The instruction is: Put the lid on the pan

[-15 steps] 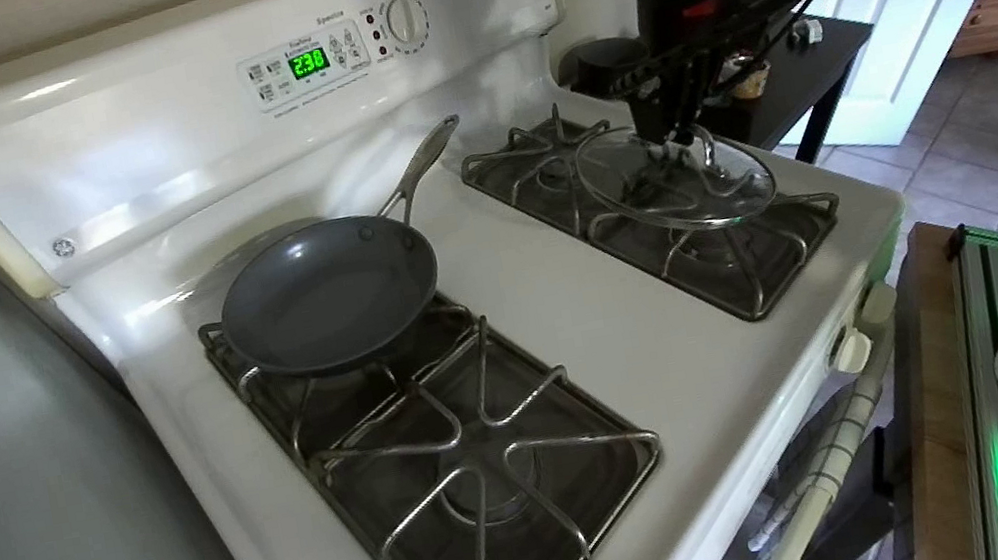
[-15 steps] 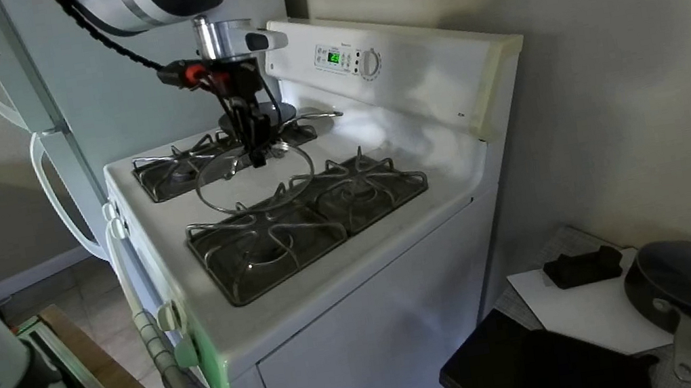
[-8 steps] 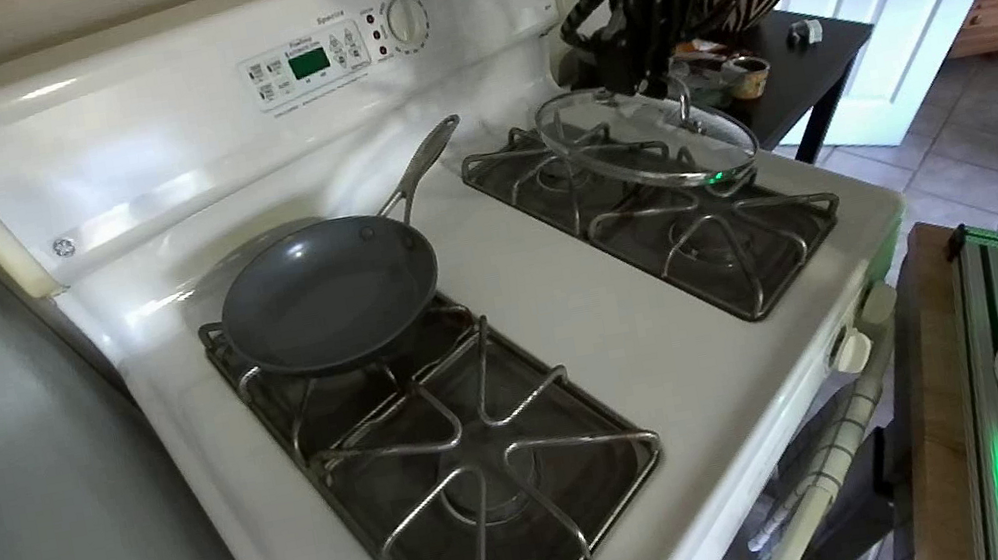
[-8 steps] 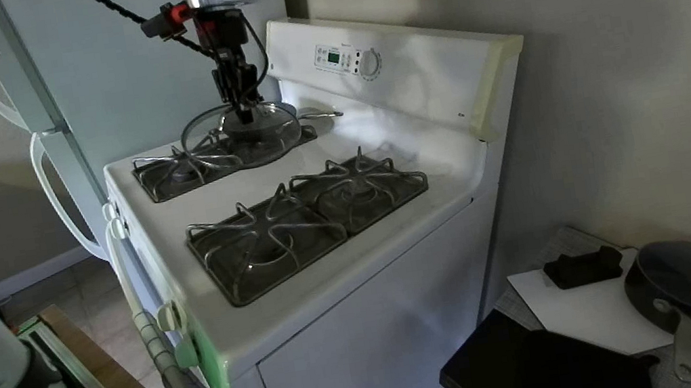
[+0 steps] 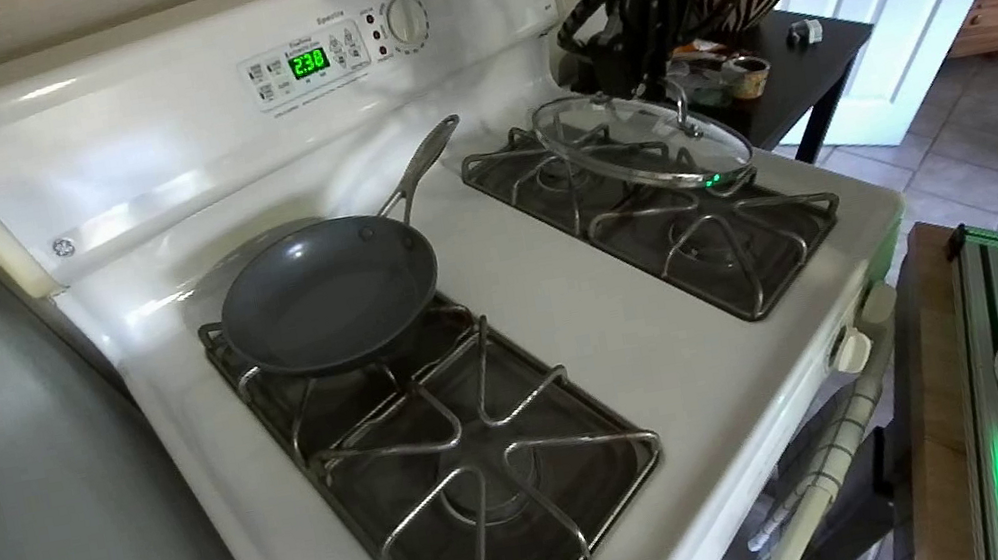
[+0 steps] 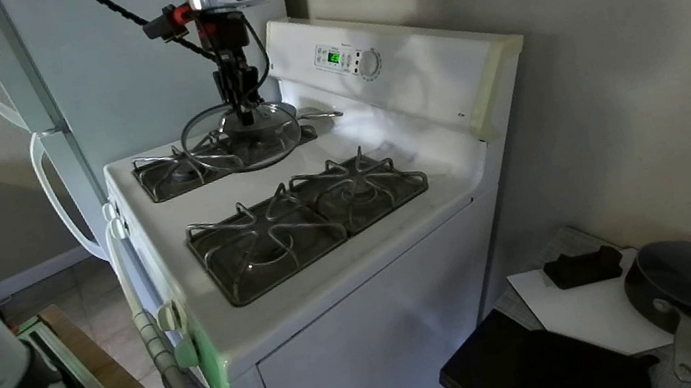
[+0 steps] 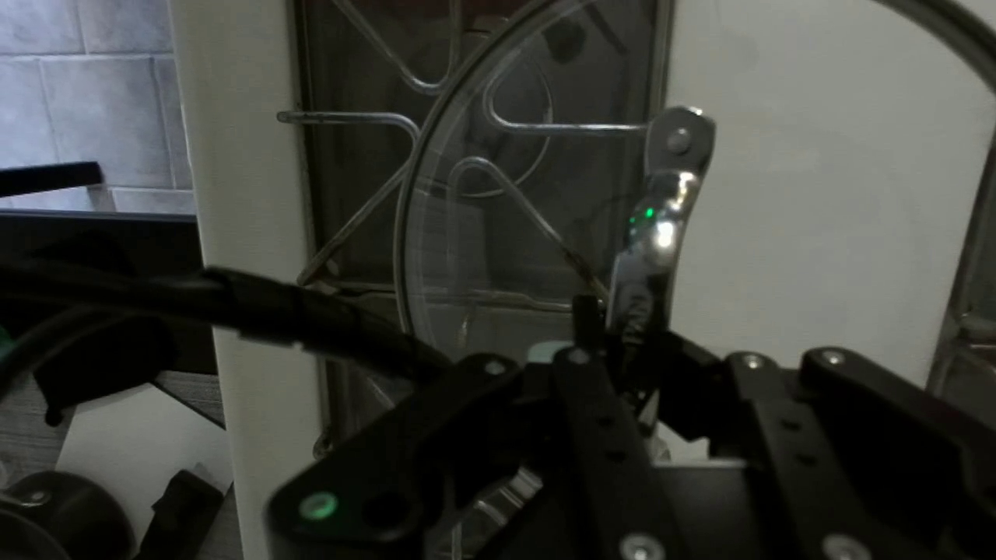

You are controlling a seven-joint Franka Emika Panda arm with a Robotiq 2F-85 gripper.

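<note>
With the fingers (image 7: 588,327) pinching the handle (image 7: 656,241) of the lid (image 5: 641,145) beneath them, we should next carry it toward the pan (image 5: 329,293), which lies lower left of the fingers in an exterior view.

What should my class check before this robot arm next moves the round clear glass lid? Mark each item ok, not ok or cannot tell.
1. Black tool shut on the arched silver metal handle of the lid: ok, as the wrist view shows.
2. Grip tight enough: cannot tell.
3. Lid lifted off the white stove: ok.
4. Lid above the round dark grey frying pan: not ok; an exterior view shows it off to one side.
5. Pan uncovered: ok.
6. Lid high enough to pass the pan's long grey handle: cannot tell.
</note>
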